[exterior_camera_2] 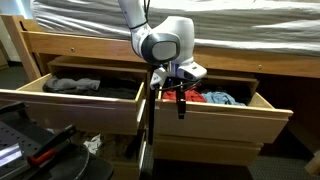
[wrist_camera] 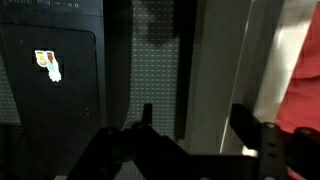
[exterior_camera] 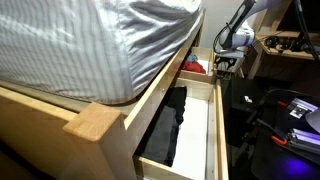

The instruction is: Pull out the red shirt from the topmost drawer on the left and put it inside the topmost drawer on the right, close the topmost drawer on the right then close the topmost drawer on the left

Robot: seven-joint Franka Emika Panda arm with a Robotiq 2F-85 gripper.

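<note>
Both top drawers under the bed stand open. The red shirt (exterior_camera_2: 196, 97) lies in the drawer on the right (exterior_camera_2: 230, 122) in an exterior view, beside a blue garment (exterior_camera_2: 223, 98). It also shows in the far drawer (exterior_camera: 193, 67) and at the right edge of the wrist view (wrist_camera: 305, 80). The other drawer (exterior_camera_2: 70, 104) holds dark clothes (exterior_camera: 168, 125). My gripper (exterior_camera_2: 180, 102) is open and empty. It hangs at the front left corner of the drawer with the red shirt (exterior_camera: 226, 63). In the wrist view its fingers (wrist_camera: 195, 125) straddle the pale drawer wall (wrist_camera: 220, 70).
A striped mattress (exterior_camera: 90, 40) lies on the wooden bed frame (exterior_camera: 95, 120). A black computer tower (wrist_camera: 50, 90) stands on the floor below the gripper. A black table with tools (exterior_camera_2: 35, 145) on it stands in front. Dark equipment (exterior_camera: 290, 110) stands beside the drawers.
</note>
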